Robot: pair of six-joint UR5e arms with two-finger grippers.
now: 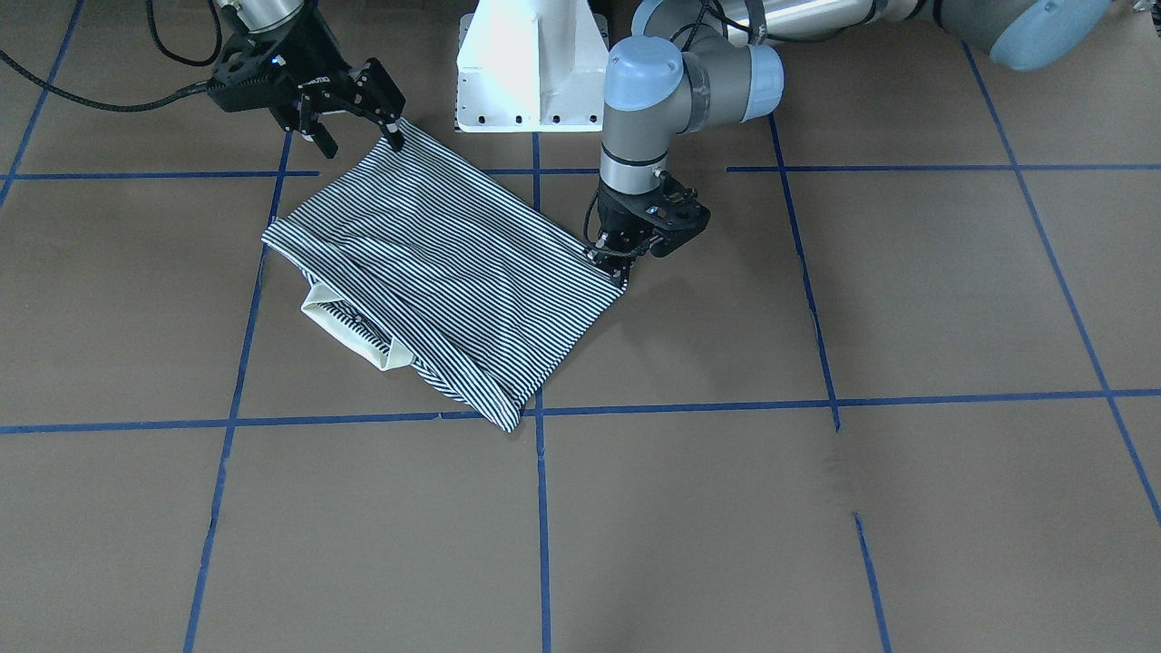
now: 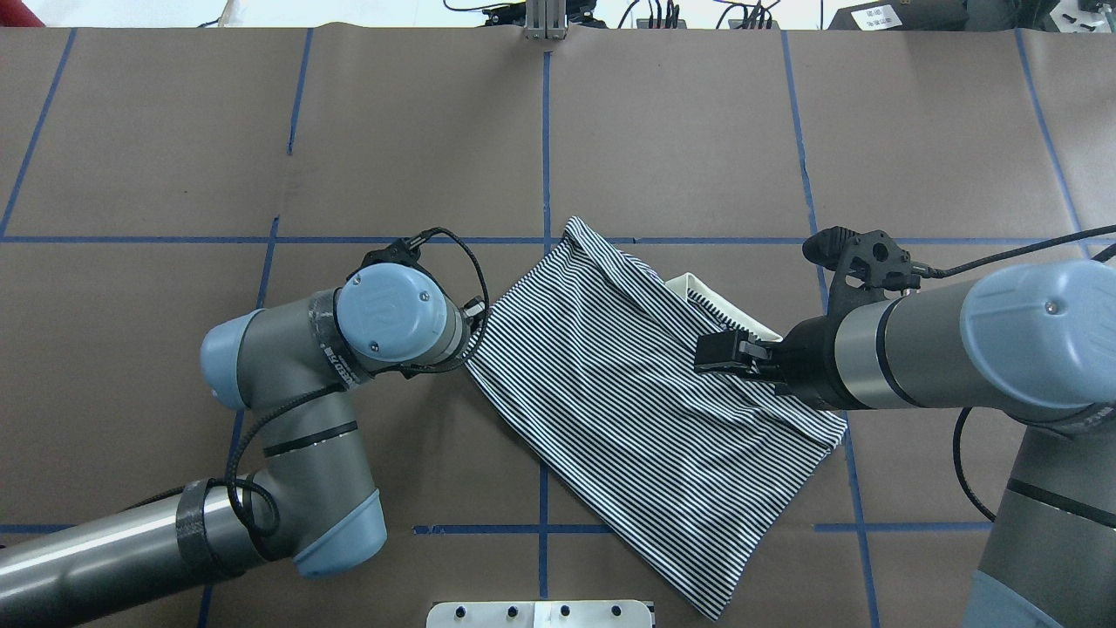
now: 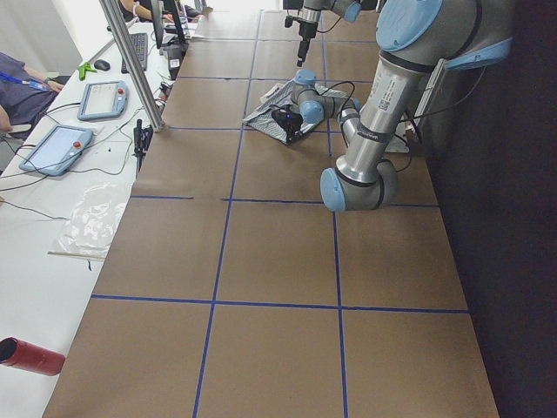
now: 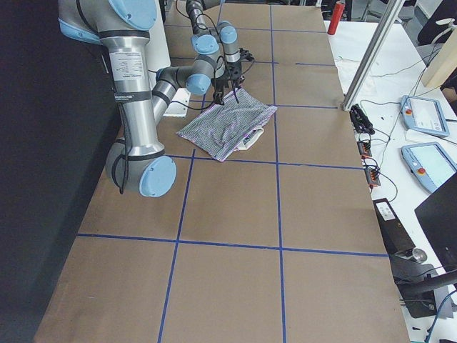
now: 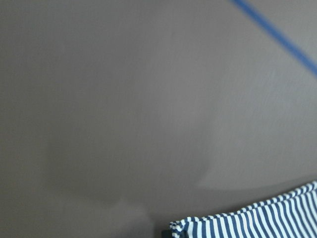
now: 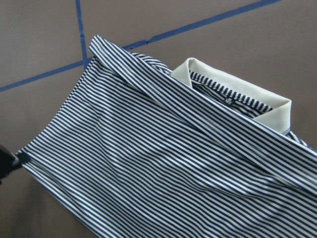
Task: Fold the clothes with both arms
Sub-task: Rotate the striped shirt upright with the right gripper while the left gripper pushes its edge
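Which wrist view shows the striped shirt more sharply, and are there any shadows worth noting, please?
Right wrist view: the polo shirt is crisp, its stripes and cream collar well defined. Left wrist view: softer, only a shirt corner at the bottom edge, with a broad faint shadow on the table. Front-facing view: even light, a soft shadow beside the left gripper.

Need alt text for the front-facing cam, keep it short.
A folded striped polo shirt, cream collar showing, lies on a brown table gridded with blue tape. The left gripper pinches one corner; the right gripper hovers open high above the shirt.
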